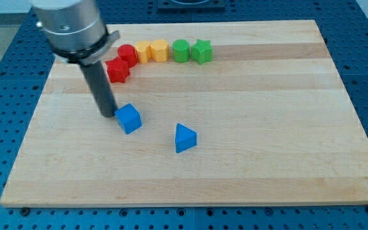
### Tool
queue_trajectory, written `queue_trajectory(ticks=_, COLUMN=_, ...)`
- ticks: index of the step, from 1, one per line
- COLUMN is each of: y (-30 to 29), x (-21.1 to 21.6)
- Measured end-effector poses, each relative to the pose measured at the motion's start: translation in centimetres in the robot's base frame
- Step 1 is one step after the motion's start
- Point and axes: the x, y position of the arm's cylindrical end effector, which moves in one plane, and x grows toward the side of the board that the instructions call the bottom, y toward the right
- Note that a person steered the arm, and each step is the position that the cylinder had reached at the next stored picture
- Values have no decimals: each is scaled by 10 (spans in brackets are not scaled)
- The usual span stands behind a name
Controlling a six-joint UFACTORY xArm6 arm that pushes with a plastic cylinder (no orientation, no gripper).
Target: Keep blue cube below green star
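The blue cube (129,118) lies on the wooden board, left of centre. The green star (202,51) sits near the view's top at the right end of a row of blocks, well above and to the right of the cube. My tip (108,114) rests on the board just left of the blue cube, touching or nearly touching its left side. The dark rod rises from it up to the grey arm at the view's top left.
A blue triangular block (184,138) lies right of and below the cube. The top row holds a red star (117,69), red cylinder (128,54), yellow block (144,50), yellow cylinder (159,49) and green cylinder (181,50). The board (267,128) lies on a blue perforated table.
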Motion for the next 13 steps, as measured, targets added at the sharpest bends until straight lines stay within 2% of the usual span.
queue_trajectory(ticks=1, y=22, x=11)
queue_trajectory(ticks=2, y=22, x=39)
queue_trajectory(ticks=3, y=-3, x=44)
queue_trajectory(ticks=5, y=-6, x=71)
queue_trajectory(ticks=6, y=12, x=69)
queue_trajectory(ticks=9, y=119, x=-33)
queue_trajectory(ticks=11, y=97, x=-37)
queue_trajectory(ticks=13, y=20, x=-15)
